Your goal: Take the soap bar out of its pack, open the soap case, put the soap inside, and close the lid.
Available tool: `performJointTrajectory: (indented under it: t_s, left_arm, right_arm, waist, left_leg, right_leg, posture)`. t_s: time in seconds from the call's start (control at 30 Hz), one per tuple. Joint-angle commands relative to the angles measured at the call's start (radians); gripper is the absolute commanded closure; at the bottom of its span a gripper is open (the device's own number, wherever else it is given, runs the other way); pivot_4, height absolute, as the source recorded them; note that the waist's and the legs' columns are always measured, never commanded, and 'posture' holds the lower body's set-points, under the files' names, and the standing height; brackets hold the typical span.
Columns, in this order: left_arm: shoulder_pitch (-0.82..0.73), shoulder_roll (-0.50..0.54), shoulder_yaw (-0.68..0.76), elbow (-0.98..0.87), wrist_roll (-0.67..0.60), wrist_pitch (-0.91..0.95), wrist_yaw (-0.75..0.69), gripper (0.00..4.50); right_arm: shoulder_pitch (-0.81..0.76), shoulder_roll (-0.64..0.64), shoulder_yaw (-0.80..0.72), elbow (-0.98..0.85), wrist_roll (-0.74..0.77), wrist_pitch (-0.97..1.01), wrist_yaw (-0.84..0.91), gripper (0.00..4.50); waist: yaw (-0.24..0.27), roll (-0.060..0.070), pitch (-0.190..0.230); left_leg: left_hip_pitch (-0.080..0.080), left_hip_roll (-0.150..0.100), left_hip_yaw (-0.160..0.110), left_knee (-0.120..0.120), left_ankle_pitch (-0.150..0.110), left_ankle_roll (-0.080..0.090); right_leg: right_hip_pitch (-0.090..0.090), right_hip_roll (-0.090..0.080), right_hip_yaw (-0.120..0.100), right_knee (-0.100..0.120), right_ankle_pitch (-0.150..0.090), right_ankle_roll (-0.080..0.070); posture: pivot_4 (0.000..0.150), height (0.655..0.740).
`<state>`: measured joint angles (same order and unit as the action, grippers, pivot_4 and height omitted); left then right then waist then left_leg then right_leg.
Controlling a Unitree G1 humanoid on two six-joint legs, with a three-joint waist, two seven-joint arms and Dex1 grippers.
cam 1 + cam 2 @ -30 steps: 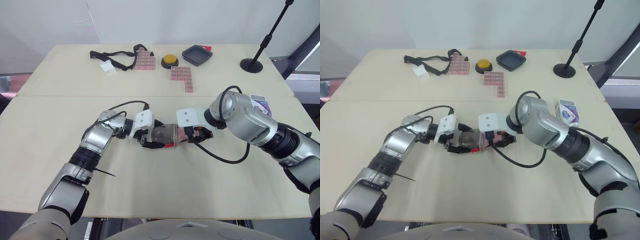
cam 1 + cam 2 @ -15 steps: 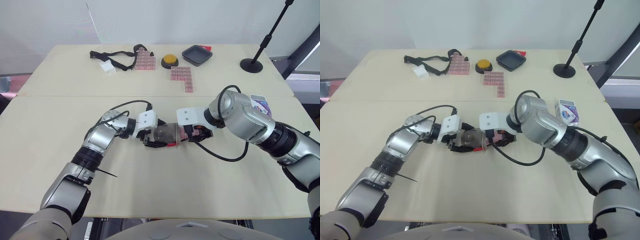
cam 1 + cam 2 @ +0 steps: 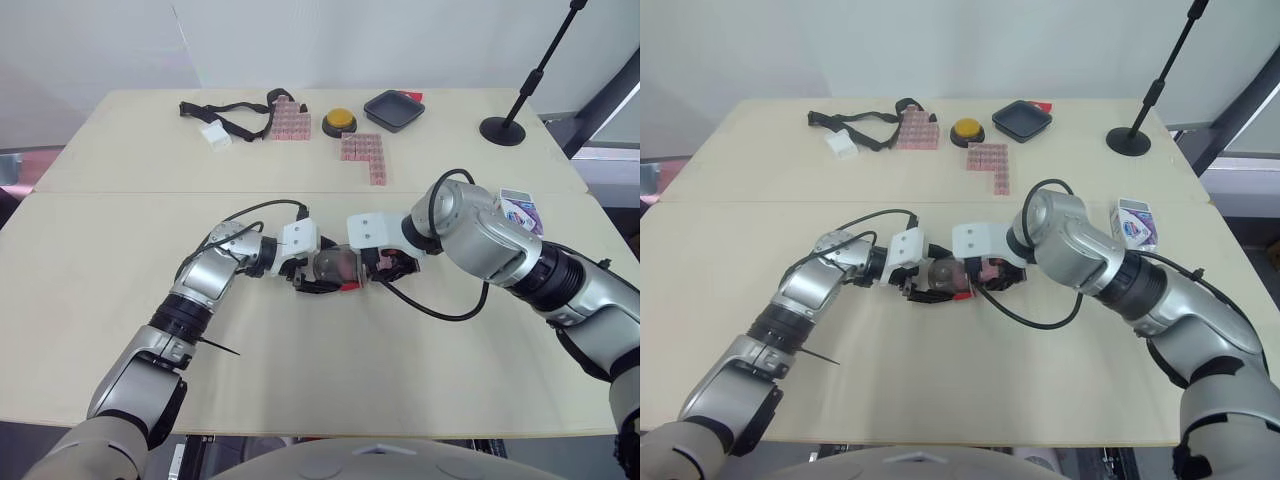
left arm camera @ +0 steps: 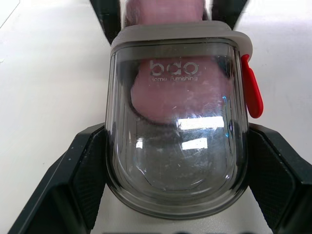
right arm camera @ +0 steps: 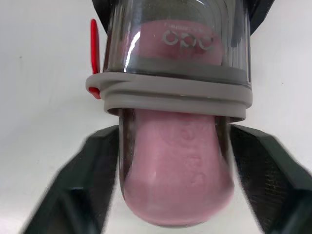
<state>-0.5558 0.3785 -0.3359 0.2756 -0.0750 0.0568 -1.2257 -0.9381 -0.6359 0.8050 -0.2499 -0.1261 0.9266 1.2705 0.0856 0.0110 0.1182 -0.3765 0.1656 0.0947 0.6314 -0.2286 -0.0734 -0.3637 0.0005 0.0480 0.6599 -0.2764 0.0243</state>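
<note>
Left gripper point(image 3: 312, 274) is clenched on the clear half of the case point(image 4: 178, 146). Right gripper point(image 3: 384, 265) clamps the opposite half, which carries the pink soap point(image 5: 175, 170). The assembly is at frame centre, low at the bench point(image 3: 300, 380). Expect light, rigid, slick plastic: grip the flat sides, clear of the red latch point(image 4: 252, 95). Whether the halves are fully seated at the grey band point(image 5: 170, 95) cannot be determined.

Far side of the pale table point(image 3: 100, 250), left to right: black strap point(image 3: 235, 118) with white block point(image 3: 215, 135), pink tiles point(image 3: 288, 121), yellow button point(image 3: 339, 122), more pink tiles point(image 3: 365, 153), black tray point(image 3: 393, 108), stand base point(image 3: 503, 130).
</note>
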Motion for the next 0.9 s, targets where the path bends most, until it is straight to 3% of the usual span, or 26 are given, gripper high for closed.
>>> performJointTrajectory:
  t_s: [0.03,0.27,0.47,0.57,0.7,0.9]
  left_arm:
    - [-0.016,0.008,0.017,-0.018,-0.016,-0.011,0.002,1.02]
    - [-0.025,0.021,0.018,0.004,-0.009,-0.027,-0.007,1.02]
    - [-0.033,0.032,0.023,0.019,-0.015,-0.07,-0.022,1.02]
    - [-0.033,0.035,0.035,0.015,-0.036,-0.079,-0.035,1.02]
    - [-0.031,0.042,0.041,0.014,-0.055,-0.093,-0.06,1.02]
    - [-0.033,0.047,0.046,0.015,-0.07,-0.091,-0.08,1.02]
  right_arm:
    - [-0.001,-0.021,-0.045,-0.042,0.013,-0.007,-0.003,0.02]
    - [0.027,-0.079,-0.082,-0.069,0.03,-0.044,0.0,0.02]
    - [0.142,-0.111,-0.222,-0.06,0.075,-0.124,-0.07,0.02]
    - [0.223,-0.112,-0.325,-0.047,0.124,-0.198,-0.103,0.78]
    - [0.312,-0.093,-0.432,-0.045,0.195,-0.272,-0.127,2.12]
    - [0.375,-0.085,-0.446,-0.072,0.213,-0.328,-0.138,4.15]
  waist:
    - [0.0,0.0,0.0]
    - [0.005,0.0,0.0]
    - [0.012,0.0,0.0]
    - [0.013,0.0,0.0]
    - [0.02,0.0,0.0]
    - [0.02,0.0,0.0]
  left_leg:
    - [0.0,0.0,0.0,0.0,0.0,0.0]
    - [0.0,0.0,0.0,0.0,0.0,0.0]
    - [0.0,0.0,0.0,0.0,0.0,0.0]
    - [0.0,0.0,0.001,0.0,0.0,0.0]
    - [-0.001,0.0,0.001,0.001,0.0,0.0]
    - [0.0,0.0,0.001,0.001,0.0,0.0]
  right_leg:
    - [0.0,0.0,0.0,0.0,0.0,0.0]
    - [0.0,0.0,0.0,0.0,0.0,0.0]
    - [0.0,0.0,0.001,0.0,0.0,0.0]
    - [0.0,0.0,0.001,0.0,0.0,0.0]
    - [0.0,0.0,0.001,-0.001,0.0,0.0]
    - [0.0,0.0,0.001,0.0,0.0,0.0]
  posture:
    - [0.15,0.74]
    - [0.15,0.74]
    - [0.15,0.74]
    - [0.15,0.74]
    - [0.15,0.74]
    - [0.15,0.74]
